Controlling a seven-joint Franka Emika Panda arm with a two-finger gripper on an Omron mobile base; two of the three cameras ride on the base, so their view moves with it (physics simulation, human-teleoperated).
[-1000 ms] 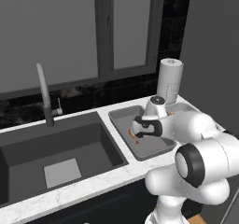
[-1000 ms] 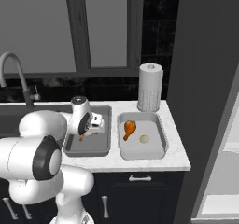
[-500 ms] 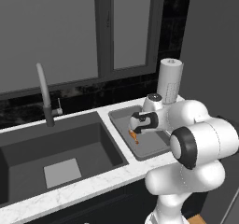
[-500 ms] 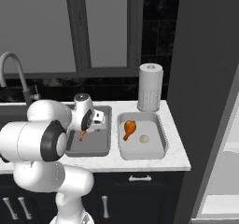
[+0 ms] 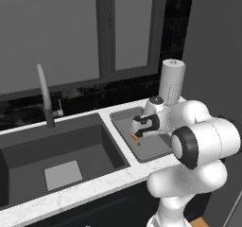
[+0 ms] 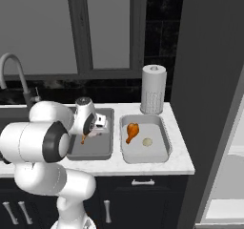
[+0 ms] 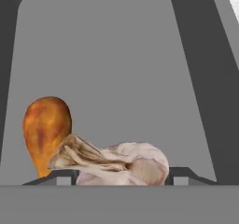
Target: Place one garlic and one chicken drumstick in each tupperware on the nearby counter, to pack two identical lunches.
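A white robot arm bends low over a white marbled counter (image 6: 183, 162) with dark cabinet fronts below; two shallow grey trays sit side by side on it, to the right of a large dark sink (image 5: 56, 155) with a tall grey tap (image 5: 45, 94); the gripper (image 7: 122, 172) hangs over the left tray (image 6: 101, 151), the one nearest the sink, and in the hand view a pale garlic bulb (image 7: 119, 162) sits between the two dark fingertips, which stand apart on either side of it; the bulb looks pinched between them, though the contact itself lies at the very bottom edge of that view and is hard to make out; in that same view a golden-brown drumstick (image 7: 45, 132) lies on the tray floor just left of the garlic, its fat end up in the picture; from the left base view the hand (image 5: 144, 125) is over the tray's middle with a scrap of orange showing under it; from the right base view the same orange shows beside the hand (image 6: 90, 124); the right tray (image 6: 162, 149) holds a second drumstick (image 6: 131, 131) at its left and a second garlic (image 6: 147, 141) near its centre, close together but apart; a white paper-towel roll (image 6: 153, 89) stands upright on the counter behind the right tray, against the dark wall below a window (image 6: 106, 27).
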